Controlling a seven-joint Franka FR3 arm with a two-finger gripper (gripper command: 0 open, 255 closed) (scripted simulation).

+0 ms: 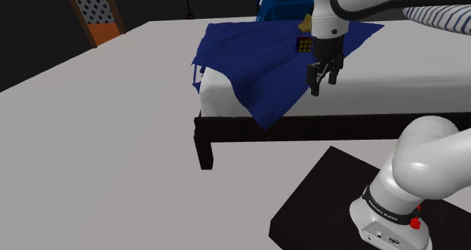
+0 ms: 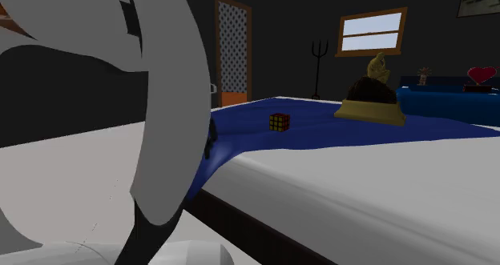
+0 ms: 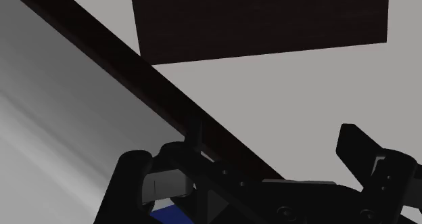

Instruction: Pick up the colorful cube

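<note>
Shoulder view: my gripper (image 1: pixel 322 86) hangs open over the bed's edge, nothing between its fingers.

Nearest to me is the dark stand (image 1: pixel 324 203). In the wrist view the two black fingers (image 3: pixel 132 178) stand well apart, and past them I see the white mattress (image 3: pixel 61 121), the dark bed frame (image 3: pixel 135 74) and the grey floor (image 3: pixel 297 94). Off to the side of the gripper lies a rumpled blue cloth (image 1: pixel 257 67) draped over the mattress edge. The colorful cube (image 1: pixel 303 44) sits on that cloth just beyond the gripper, farther in on the bed and clear of the fingers. Beyond the cube, farther again from the gripper, stands a golden figure (image 2: pixel 372 95) on the same cloth.
</note>
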